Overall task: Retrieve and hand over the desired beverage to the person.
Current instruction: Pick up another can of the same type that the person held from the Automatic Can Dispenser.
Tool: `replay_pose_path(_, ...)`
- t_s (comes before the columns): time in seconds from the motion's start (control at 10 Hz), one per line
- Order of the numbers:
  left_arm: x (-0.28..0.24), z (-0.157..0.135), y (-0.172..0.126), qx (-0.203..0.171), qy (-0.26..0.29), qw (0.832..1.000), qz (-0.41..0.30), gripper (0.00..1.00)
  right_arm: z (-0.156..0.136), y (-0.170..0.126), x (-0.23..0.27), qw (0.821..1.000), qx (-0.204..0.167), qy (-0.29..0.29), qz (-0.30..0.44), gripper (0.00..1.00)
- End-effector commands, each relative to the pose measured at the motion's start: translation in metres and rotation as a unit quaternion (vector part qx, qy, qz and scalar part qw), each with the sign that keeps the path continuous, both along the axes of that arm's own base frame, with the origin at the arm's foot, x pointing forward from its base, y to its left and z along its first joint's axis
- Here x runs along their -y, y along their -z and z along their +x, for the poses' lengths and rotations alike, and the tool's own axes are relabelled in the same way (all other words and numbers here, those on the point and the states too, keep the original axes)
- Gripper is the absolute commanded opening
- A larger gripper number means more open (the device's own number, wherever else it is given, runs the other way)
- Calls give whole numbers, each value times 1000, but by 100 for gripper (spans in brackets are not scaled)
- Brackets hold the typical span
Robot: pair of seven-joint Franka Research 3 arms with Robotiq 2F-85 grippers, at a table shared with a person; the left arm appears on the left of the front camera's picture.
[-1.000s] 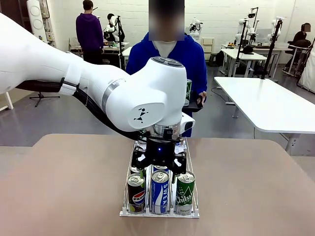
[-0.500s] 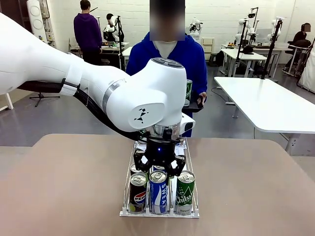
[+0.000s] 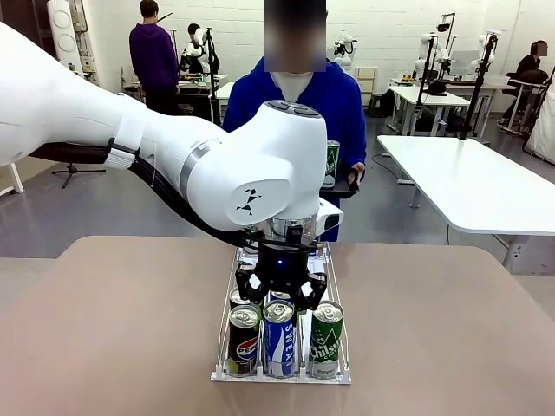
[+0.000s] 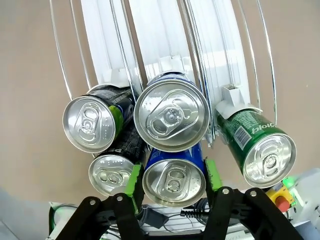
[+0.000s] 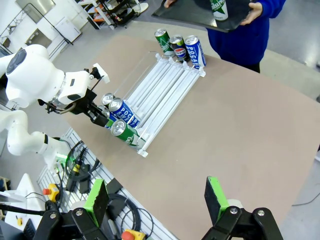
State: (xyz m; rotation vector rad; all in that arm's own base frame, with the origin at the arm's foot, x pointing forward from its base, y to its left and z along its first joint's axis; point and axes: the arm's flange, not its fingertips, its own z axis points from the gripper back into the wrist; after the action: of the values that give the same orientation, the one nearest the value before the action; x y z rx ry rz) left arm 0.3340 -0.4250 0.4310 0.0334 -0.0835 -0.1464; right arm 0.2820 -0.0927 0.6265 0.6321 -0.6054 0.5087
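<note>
Beige and matte, the desk (image 3: 113, 329) runs wide and bare on both sides of a clear wire-and-plastic rack (image 3: 222, 374) at lower centre of the front view, with open room out to the desk's rounded edges. A second ago the left gripper (image 3: 280, 303) hung spread above the front row of cans; since then its jaws have dropped and clenched on the blue can (image 3: 280, 340), the middle one, and they have not shifted over the last half second. In the left wrist view the green pads (image 4: 134, 181) press either side of that blue can (image 4: 174, 182) at lower centre, its silver lid and pull tab facing the camera.

From left to right across the rack's front stand a black Pepsi can (image 3: 242, 341), the gripped blue can and a green Chilsung can (image 3: 325, 340), all smooth glossy cylinders touching or nearly touching their neighbours, so the jaws sit in tight gaps. More cans lie behind them in the rack's lanes.

Beyond the far edge, at upper centre, the person (image 3: 338, 100) in a bright blue hoodie holds a dark tray (image 3: 345, 185) with a green can (image 3: 331, 163) standing on it.

At the bottom of the right wrist view the right gripper (image 5: 157, 200) hangs high over the near desk edge, jaws released wide and holding nothing.
</note>
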Motion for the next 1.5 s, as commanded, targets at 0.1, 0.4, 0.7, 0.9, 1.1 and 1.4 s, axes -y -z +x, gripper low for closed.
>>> replay_pose_path(0.1,-15,-39,-54,-17,42,999,14,0,0,0,0,1000,-5,-2,-1,100)
replay_pose_path(0.4,-79,-123,-183,129,79,987,-57,0,0,0,0,1000,-5,-2,-1,100)
replay_pose_path(0.7,-94,-125,-257,118,64,990,-41,0,0,0,0,1000,-5,-2,-1,100)
replay_pose_path(0.9,-83,-106,-283,105,51,992,-36,0,0,0,0,1000,-5,-2,-1,100)
replay_pose_path(1.1,-69,-72,-302,76,31,996,-34,0,0,0,0,1000,-5,-2,-1,100)
replay_pose_path(1.4,-60,-38,-300,41,24,998,-38,0,0,0,0,1000,-5,-2,-1,100)
